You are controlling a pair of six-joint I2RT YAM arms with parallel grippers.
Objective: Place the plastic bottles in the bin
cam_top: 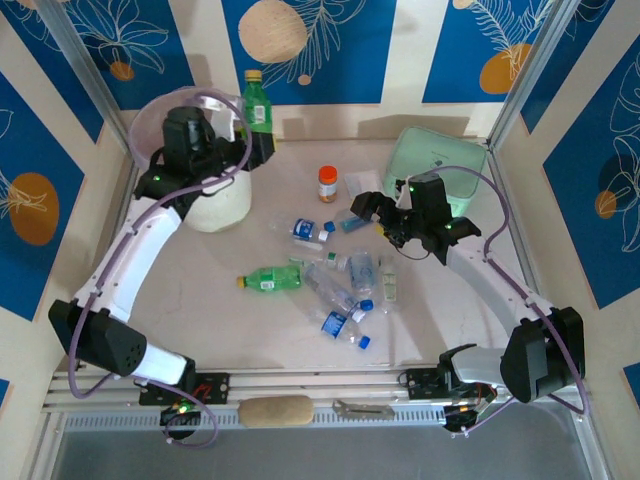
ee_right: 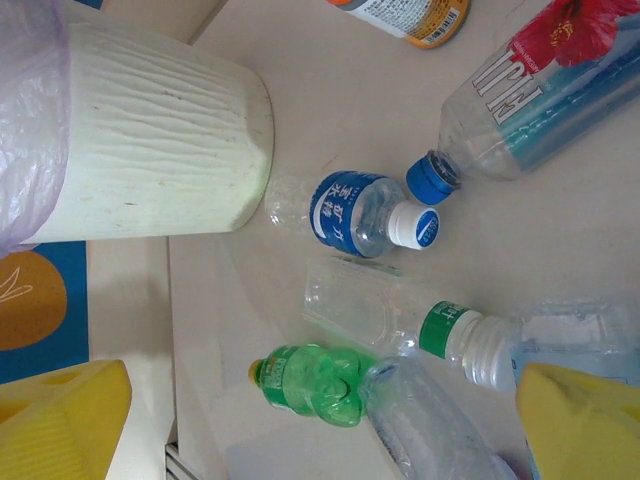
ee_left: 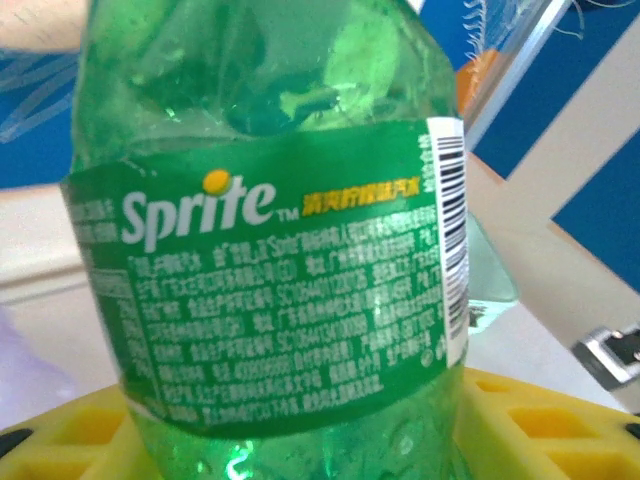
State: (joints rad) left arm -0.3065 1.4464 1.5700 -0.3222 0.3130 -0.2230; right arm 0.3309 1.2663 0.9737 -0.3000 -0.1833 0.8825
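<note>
Left pincer [cam_top: 256,142] grips an upright green bottle [ee_left: 270,250] at the bin's [cam_top: 222,208] right rim. Right pincer [ee_right: 320,375] hovers wide open, low over loose bottles [cam_top: 330,292] lying mid-table [cam_top: 200,300], beside the bin.

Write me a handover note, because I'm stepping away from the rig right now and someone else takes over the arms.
Left gripper: shut on a green bottle, held upright by the rim of the bin, not dropped yet.
Right gripper: open and empty, above the pile of bottles lying on the table.
Done: cannot tell, the bin's inside is hidden.
Left: drop the green bottle in, then clear the pile.
</note>
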